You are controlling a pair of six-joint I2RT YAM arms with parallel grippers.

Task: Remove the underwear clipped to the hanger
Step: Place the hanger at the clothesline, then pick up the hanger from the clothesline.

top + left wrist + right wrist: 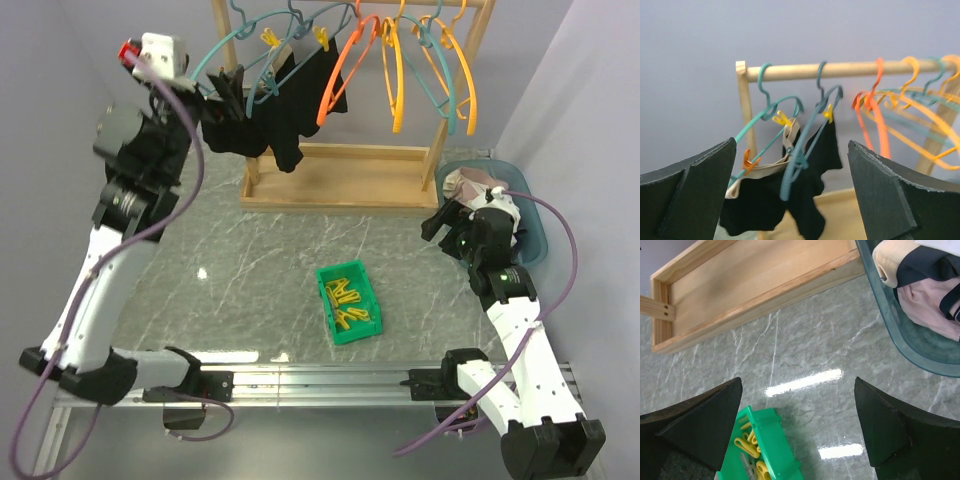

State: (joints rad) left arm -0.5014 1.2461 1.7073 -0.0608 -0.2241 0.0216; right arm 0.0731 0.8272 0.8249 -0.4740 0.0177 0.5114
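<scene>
Left gripper [791,147]: jaws wide apart, holding nothing. Black underwear [812,200] hangs just ahead of it, clipped to teal hanger [788,186].

The white-shelled left arm [100,285] and right arm [515,325] have chunky black joints — each trails a thin purple cable [203,165]. The left wrist bears a white, red-tabbed camera block [165,50]; the end effector fingers [685,195] are matte black wedges.

Black underwear [825,150] hangs pegged to teal hangers [787,182], beyond wide-apart fingers [687,195].
</scene>
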